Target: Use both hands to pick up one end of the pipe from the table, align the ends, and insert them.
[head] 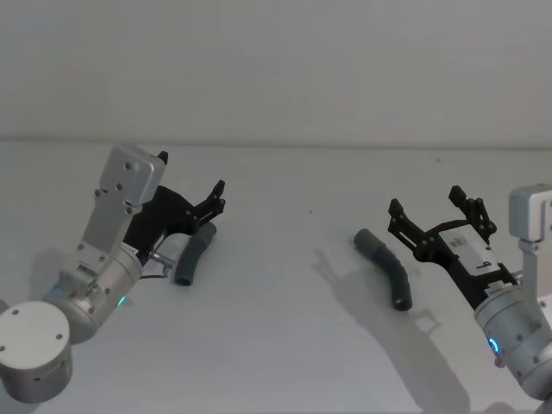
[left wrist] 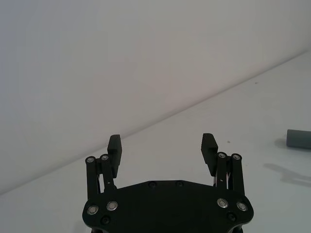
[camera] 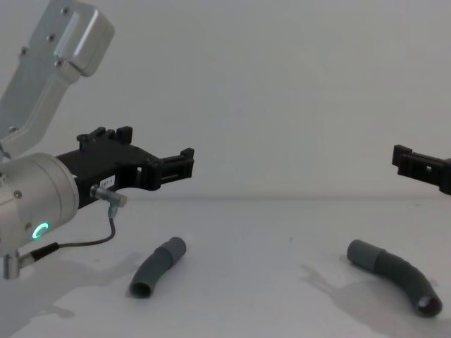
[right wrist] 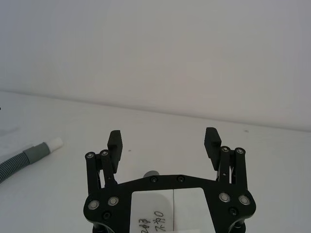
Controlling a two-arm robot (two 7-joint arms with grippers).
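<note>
Two dark grey ribbed pieces of the pipe lie apart on the white table (head: pixel 276 345). The shorter piece (head: pixel 194 254) rests on the left, its tapered whitish tip (right wrist: pixel 53 144) pointing away from me. My left gripper (head: pixel 191 177) hovers open just above and behind it, holding nothing. The longer curved piece (head: pixel 385 267) lies on the right, its wider grey cuff (camera: pixel 361 252) at the far end. My right gripper (head: pixel 429 205) stands open beside it, to its right and raised off the table, empty.
A thin grey cable (camera: pixel 84 243) loops from the left wrist down near the table. A plain white wall (head: pixel 276 69) closes the far edge of the table. Bare surface lies between the two pieces.
</note>
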